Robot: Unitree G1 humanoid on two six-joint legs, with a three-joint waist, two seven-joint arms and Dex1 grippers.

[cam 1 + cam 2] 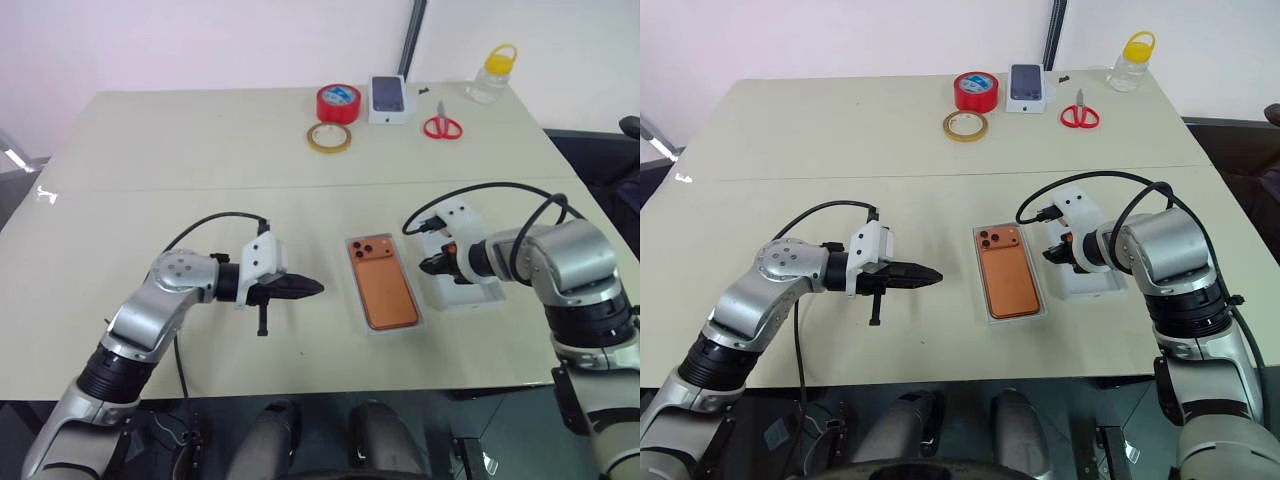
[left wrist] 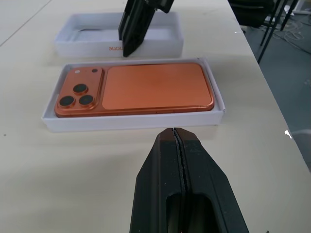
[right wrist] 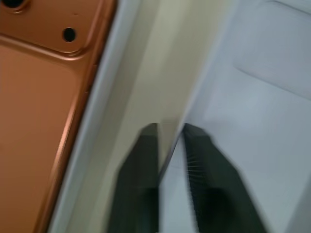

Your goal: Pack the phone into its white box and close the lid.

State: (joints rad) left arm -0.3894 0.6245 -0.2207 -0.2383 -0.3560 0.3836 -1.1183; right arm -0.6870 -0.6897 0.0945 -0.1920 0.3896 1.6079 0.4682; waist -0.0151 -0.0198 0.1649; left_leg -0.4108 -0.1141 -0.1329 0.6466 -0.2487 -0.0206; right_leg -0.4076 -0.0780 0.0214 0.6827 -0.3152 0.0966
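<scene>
Left tool (image 2: 176, 133) shut, empty; right tool (image 3: 170, 127) pinches lid (image 1: 470, 292) wall, half hiding it

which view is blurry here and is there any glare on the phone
Right wrist view: soft and smeared, the right gripper pinching the lid wall. Left wrist view: sharp, the phone shows only a faint matte sheen, no hard glare. Left eye view: even light, soft shadows on the table.
</scene>
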